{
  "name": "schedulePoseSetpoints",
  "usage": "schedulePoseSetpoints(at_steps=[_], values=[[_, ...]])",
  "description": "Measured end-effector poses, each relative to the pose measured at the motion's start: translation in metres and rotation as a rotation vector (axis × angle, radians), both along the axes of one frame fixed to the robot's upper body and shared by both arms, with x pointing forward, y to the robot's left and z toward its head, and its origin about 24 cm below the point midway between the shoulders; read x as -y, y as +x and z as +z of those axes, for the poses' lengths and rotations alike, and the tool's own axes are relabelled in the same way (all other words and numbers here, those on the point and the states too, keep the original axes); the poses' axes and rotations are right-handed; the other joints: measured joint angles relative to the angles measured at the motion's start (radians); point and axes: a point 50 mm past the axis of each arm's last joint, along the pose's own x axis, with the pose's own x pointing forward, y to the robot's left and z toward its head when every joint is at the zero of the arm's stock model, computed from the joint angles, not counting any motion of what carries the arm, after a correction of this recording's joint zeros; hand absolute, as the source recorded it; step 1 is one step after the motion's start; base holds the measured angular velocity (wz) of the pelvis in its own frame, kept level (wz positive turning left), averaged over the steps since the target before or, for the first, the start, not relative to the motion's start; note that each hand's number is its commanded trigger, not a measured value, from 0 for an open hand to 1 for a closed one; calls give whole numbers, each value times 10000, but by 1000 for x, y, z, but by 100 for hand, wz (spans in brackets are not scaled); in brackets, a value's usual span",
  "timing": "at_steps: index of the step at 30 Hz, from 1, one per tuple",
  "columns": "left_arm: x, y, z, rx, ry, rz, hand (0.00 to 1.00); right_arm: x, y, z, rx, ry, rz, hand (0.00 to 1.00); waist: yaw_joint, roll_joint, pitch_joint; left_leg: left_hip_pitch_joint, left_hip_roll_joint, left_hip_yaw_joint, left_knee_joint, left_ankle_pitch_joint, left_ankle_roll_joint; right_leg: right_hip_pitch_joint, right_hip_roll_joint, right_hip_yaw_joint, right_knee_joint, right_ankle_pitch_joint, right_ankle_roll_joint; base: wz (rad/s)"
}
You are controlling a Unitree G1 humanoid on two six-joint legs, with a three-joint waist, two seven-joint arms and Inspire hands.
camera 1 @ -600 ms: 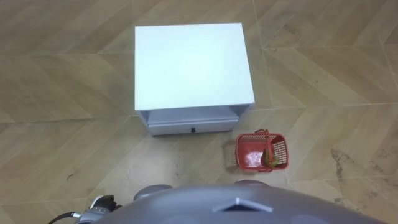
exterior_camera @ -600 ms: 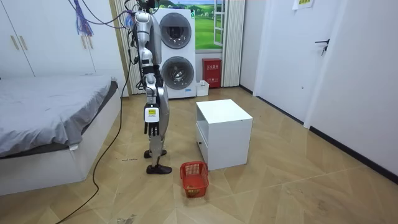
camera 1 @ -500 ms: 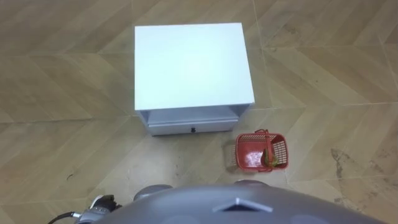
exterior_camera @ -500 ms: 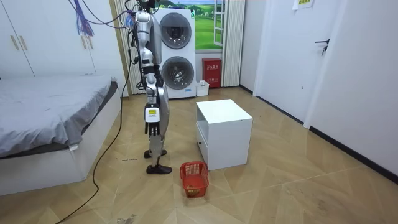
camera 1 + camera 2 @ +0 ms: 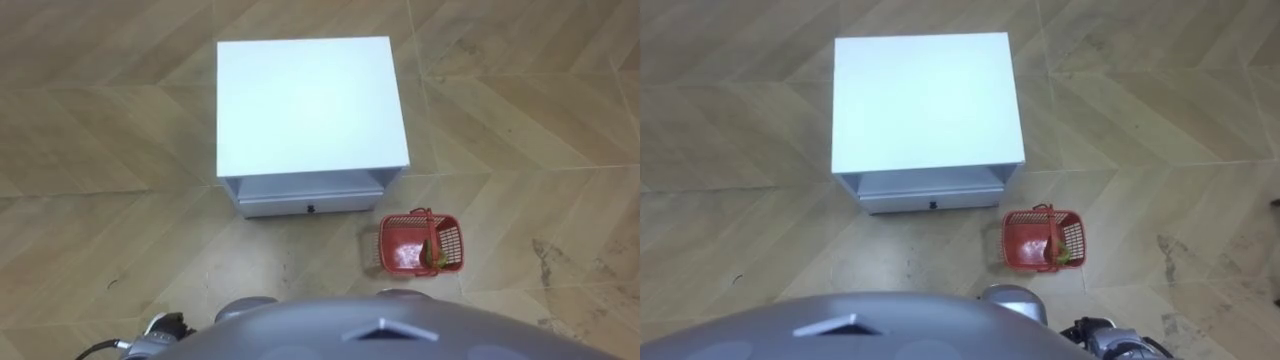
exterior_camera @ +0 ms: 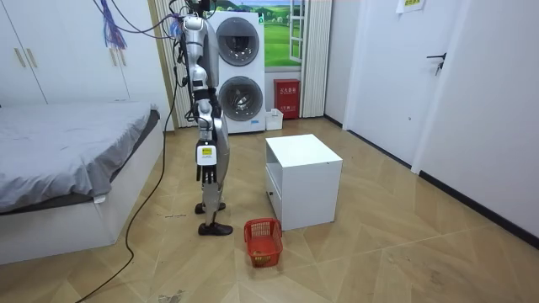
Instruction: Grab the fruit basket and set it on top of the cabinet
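Wood floor with a zigzag pattern lay all around a white cabinet. The robot stood up straight on the cabinet's drawer side, a little way back from it and looking down at it. The fruit basket was red. It sat on the floor just beside the cabinet's front corner, on the robot's right. Its handle stood up over the middle, and something yellow-green, maybe a fruit, lay inside near the edge farthest from the cabinet.

No hand was touching the basket. The right hand hung down by the robot's leg, well apart from the cabinet and high above the basket. The left hand hung low on the other side. The right hand was spread apart, but I could not tell if the left hand was spread apart or closed up.

I think the arms hung loose because there was nothing to carry yet. The handle stood up, so a hand could likely slip under it from above. The basket lay on the right, so the right hand was probably the one to use. The robot would need to bend low to get there.

Nothing had changed since a moment before. The basket, the cabinet and the robot were all in the same spots, and the job had not started.
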Motion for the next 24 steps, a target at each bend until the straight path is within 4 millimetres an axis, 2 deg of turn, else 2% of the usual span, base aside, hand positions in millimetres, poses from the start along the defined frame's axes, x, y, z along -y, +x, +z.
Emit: schedulePoseSetpoints(at_steps=[20,24], values=[[1,1,0,9,-20,-11,0,0,0,0,-6,15,-19,0,11,18,-2,-1,-1,-19,15,0,0,-1,-19,-69,24,-1,1,0],[2,0,0,-12,-99,-16,0,0,-1,0,-39,18,5,0,-4,-38,7,6,-62,-95,51,-6,11,-21,-97,-130,204,-97,19,6]])
